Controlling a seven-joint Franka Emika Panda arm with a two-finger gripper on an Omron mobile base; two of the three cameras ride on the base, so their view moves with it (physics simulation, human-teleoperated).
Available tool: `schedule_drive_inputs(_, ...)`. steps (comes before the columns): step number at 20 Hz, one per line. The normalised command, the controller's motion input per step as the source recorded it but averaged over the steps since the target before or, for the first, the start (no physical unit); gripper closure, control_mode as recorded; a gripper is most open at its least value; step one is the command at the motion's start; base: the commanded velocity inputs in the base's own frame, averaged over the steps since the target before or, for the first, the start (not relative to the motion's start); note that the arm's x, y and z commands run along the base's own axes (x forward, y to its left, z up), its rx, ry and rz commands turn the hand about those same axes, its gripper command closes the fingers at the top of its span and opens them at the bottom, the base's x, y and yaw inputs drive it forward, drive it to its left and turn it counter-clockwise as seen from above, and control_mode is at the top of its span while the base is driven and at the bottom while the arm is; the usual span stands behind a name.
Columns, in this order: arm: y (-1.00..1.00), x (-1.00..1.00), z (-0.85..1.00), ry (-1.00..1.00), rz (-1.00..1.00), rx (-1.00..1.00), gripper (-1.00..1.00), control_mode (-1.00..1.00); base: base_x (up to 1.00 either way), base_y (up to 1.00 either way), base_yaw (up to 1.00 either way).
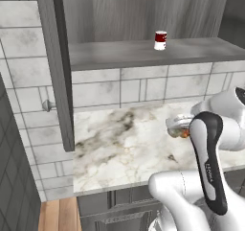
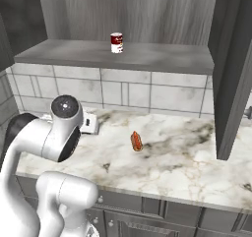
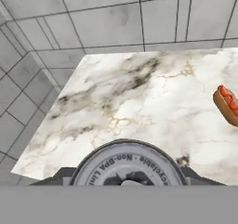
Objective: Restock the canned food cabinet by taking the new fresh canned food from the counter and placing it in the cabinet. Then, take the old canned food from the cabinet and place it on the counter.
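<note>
The new fresh canned food shows as a silver lid (image 3: 128, 165) low in the hand view, right in front of the camera. My gripper (image 3: 126, 179) is shut on it, a dark finger on either side; the label is hidden. From the left base, my white gripper hand (image 1: 178, 122) peeks out beside my forearm, over the counter (image 1: 119, 144). The old canned food (image 1: 161, 40), red above and white below, stands upright on the cabinet's grey shelf (image 1: 119, 52). It also shows in the right base view, the old can (image 2: 116, 43) near the shelf's middle.
An orange-red hot-dog-like item (image 2: 136, 141) lies on the marble, just right of the hand (image 2: 90, 123); the same item (image 3: 227, 105) sits at the hand view's right edge. Tall grey cabinet doors (image 1: 57, 67) (image 2: 236, 78) stand open at both sides. Tiled wall behind.
</note>
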Motion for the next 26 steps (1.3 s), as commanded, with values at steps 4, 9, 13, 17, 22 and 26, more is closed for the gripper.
schedule_drive_inputs(4, 0.26, -0.01, 1.0, -0.34, 0.0, 0.02, 1.0, -1.0, 0.0, 0.0, 0.0)
schedule_drive_inputs(9, 0.41, 0.03, 1.0, -0.27, 0.0, 0.0, 1.0, -1.0, 0.0, 0.0, 0.0)
schedule_drive_inputs(13, 0.4, 0.23, 1.0, -0.1, 0.0, -0.01, 1.0, -1.0, 0.0, 0.0, 0.0)
schedule_drive_inputs(17, 0.24, 0.26, 1.0, 0.01, 0.0, -0.02, 1.0, -1.0, 0.0, 0.0, 0.0)
schedule_drive_inputs(22, 0.03, 0.25, 0.83, 0.05, 0.0, 0.0, 1.0, -1.0, 0.0, 0.0, 0.0)
schedule_drive_inputs(26, 0.0, 0.28, 0.0, 0.0, 0.0, 0.0, 1.0, -1.0, 0.0, 0.0, 0.0)
